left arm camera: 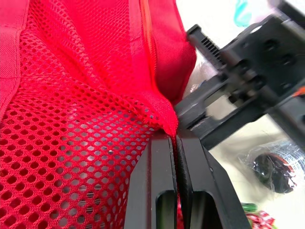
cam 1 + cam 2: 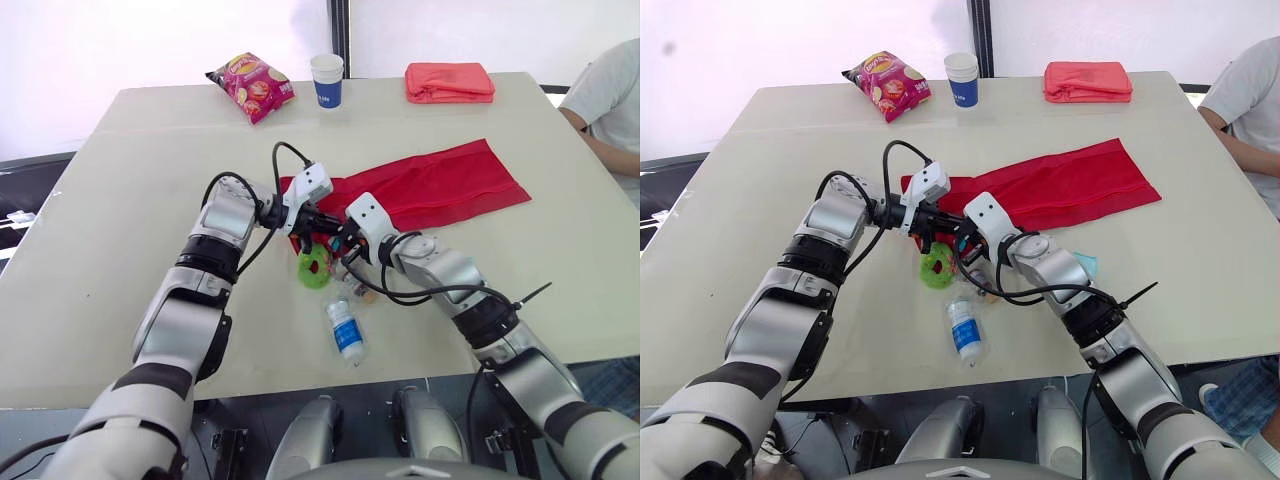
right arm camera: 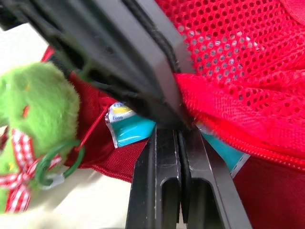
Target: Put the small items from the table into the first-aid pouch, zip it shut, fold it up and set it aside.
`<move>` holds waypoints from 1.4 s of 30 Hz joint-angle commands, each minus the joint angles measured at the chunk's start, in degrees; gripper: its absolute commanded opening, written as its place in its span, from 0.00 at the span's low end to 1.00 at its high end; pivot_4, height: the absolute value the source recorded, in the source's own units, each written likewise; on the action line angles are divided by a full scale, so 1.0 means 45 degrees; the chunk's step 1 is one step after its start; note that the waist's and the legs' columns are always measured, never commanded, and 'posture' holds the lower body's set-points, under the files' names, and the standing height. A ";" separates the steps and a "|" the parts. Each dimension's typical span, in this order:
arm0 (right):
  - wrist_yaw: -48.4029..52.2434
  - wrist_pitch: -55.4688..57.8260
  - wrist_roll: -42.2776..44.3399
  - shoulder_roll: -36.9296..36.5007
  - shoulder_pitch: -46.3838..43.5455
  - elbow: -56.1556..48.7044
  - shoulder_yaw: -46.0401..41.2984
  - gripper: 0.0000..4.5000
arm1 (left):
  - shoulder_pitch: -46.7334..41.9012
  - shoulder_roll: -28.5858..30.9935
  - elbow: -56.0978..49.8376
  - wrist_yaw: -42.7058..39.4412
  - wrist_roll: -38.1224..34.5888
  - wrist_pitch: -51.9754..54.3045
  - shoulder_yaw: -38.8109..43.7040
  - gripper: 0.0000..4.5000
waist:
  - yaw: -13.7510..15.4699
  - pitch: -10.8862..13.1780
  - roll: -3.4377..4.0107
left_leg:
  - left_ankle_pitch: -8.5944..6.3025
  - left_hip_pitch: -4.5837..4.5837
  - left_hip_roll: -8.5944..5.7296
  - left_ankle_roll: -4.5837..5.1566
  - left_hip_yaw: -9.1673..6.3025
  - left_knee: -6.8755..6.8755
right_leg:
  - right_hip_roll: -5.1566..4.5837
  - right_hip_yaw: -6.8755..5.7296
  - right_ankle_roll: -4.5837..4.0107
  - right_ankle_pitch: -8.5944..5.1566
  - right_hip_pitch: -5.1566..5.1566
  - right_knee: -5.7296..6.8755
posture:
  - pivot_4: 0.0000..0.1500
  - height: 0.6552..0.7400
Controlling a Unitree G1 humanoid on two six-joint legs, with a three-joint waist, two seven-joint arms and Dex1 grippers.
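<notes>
Your left pincer (image 1: pixel 176 136) and right pincer (image 3: pixel 180 129) meet at the centre of the frame above the table (image 2: pixel 120 200), the left clamped tight on the red mesh of the first-aid pouch (image 2: pixel 430 185), the right shut at the teal packet. Just below them lies the green plush toy (image 2: pixel 314 266), with the small bottle (image 2: pixel 346 330) lower still.

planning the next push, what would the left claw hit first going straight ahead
The red mesh pouch the left claw is pinching; the right claw sits close beside that line, depth unclear.
</notes>
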 commanded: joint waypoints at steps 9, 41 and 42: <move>0.1465 -0.1140 0.0139 0.0092 0.1480 -0.3143 -0.1100 0.01 | -0.0468 -0.0439 0.0801 -0.0397 -0.0266 -0.0251 0.0020 0.00 | -0.0063 0.0001 0.0002 | 0.0000 -0.0015 -0.0005 0.0000 -0.0007 -0.0002 | -0.0008 -0.0014 0.0000 0.0000 -0.0011 -0.0004 | 1.00 1.00; 0.4687 -0.0496 0.1627 -0.2822 0.3916 -0.8572 -0.3339 0.69 | 0.0407 0.0481 0.0814 -0.0779 0.0510 -0.3919 -0.0525 0.00 | -0.0047 -0.0001 0.0005 | -0.0001 -0.0018 -0.0009 -0.0003 0.0033 -0.0005 | -0.0029 -0.0016 -0.0001 -0.0001 -0.0041 0.0020 | 1.00 1.00; 0.4919 0.0146 0.2271 -0.3485 0.4139 -0.9481 -0.3958 0.83 | 0.0390 0.0715 0.1060 -0.0863 0.0696 -0.4782 -0.0583 0.00 | -0.0015 -0.0002 0.0003 | -0.0002 -0.0017 -0.0003 -0.0003 0.0033 -0.0007 | -0.0025 -0.0018 -0.0001 -0.0001 -0.0044 0.0023 | 1.00 1.00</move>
